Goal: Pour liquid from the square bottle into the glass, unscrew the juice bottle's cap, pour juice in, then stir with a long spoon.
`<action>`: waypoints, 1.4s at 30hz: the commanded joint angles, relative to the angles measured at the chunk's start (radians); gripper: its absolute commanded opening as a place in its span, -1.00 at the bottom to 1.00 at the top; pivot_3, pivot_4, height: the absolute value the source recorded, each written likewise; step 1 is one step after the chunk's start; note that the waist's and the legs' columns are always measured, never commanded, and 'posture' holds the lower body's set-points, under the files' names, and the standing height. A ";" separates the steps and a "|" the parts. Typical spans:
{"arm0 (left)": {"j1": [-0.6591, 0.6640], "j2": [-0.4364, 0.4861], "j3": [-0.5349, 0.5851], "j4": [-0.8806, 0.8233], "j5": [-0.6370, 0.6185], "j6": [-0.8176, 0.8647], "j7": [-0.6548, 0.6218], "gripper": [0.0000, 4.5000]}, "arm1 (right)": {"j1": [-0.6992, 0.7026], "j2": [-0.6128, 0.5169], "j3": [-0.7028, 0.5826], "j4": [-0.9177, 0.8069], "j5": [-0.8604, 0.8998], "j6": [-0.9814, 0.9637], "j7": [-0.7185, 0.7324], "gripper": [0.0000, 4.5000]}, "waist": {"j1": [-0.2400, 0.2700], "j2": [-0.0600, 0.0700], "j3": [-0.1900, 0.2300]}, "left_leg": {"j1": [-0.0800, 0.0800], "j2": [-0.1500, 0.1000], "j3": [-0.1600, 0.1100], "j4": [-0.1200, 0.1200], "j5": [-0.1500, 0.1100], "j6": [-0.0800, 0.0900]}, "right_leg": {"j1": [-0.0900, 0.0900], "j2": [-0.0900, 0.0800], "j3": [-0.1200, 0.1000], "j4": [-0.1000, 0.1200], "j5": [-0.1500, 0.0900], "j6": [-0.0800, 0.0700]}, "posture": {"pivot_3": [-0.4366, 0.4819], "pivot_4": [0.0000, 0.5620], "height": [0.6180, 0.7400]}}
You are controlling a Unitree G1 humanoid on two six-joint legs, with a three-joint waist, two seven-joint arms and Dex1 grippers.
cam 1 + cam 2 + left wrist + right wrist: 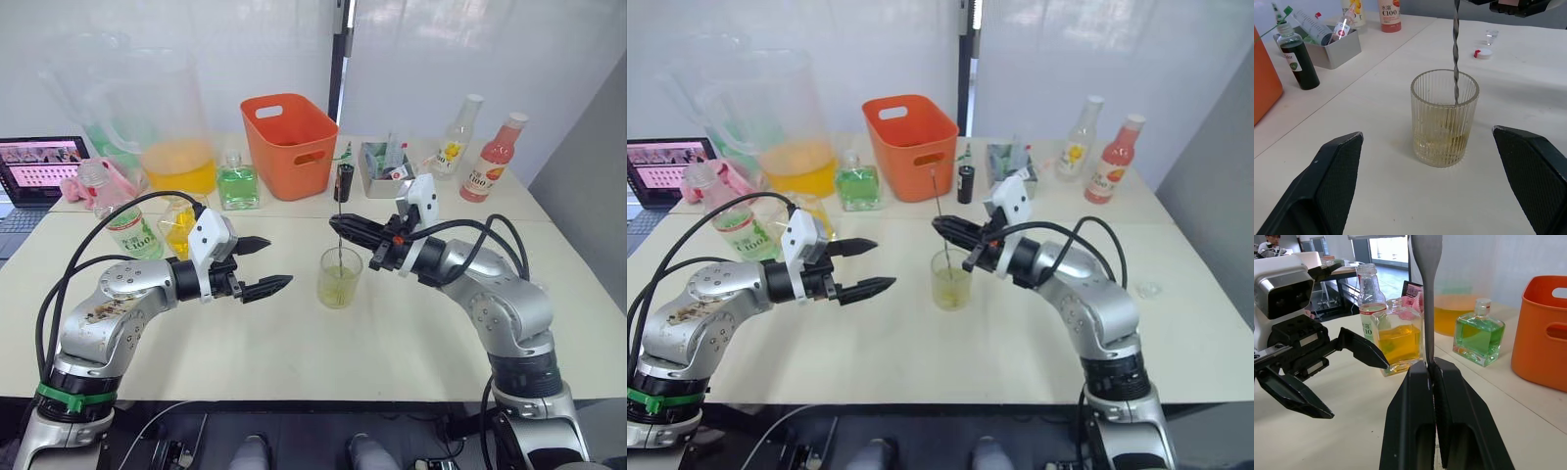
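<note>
The ribbed glass (339, 279) stands mid-table with a little yellow-green liquid in it. My right gripper (338, 225) is shut on the long spoon (1455, 49), which hangs upright with its lower end inside the glass. My left gripper (280, 262) is open just left of the glass, its fingers (1337, 181) apart and holding nothing. The uncapped juice bottle (122, 220) and a square bottle (1396, 340) of yellow liquid stand behind my left arm. A second square bottle (237, 183), with green liquid, stands further back.
An orange basket (289, 142), a big pitcher (176, 147) of orange liquid and a laptop (34, 171) line the back. A dark bottle (344, 183), a metal tray (384, 162) and two tall bottles (493, 157) stand back right. A loose cap (1482, 53) lies right of the glass.
</note>
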 commanded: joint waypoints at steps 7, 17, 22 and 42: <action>-0.018 0.000 0.001 -0.006 0.006 -0.037 -0.012 0.99 | -0.029 0.000 0.005 0.100 -0.164 -0.206 -0.026 -1.00 | 0.000 0.000 0.000 | 0.000 0.000 0.000 0.000 0.000 0.000 | 0.000 0.000 0.000 0.000 0.000 0.001 | -0.05 -0.47 1.00; -0.007 0.002 0.007 -0.013 0.002 -0.037 -0.011 0.99 | -0.052 0.128 0.018 0.114 -0.104 -0.194 -0.017 -1.00 | -0.003 0.000 0.000 | 0.000 0.000 0.000 0.000 0.000 0.000 | 0.000 0.000 0.000 0.000 0.001 -0.002 | -0.05 -0.47 1.00; 0.002 0.000 0.009 -0.015 0.000 -0.039 -0.010 0.99 | -0.041 0.150 -0.001 0.096 -0.086 -0.157 -0.032 -1.00 | -0.004 0.000 0.000 | 0.000 0.000 0.000 0.000 0.000 0.000 | 0.000 0.000 0.000 0.001 0.002 -0.003 | -0.05 -0.47 1.00; -0.014 -0.009 -0.007 0.000 0.006 -0.043 -0.013 0.99 | -0.027 0.137 -0.046 0.037 0.043 -0.052 -0.025 -1.00 | -0.005 0.000 0.000 | 0.000 0.000 0.000 0.000 0.000 0.000 | 0.000 0.000 0.000 0.001 0.001 -0.002 | -0.05 -0.47 1.00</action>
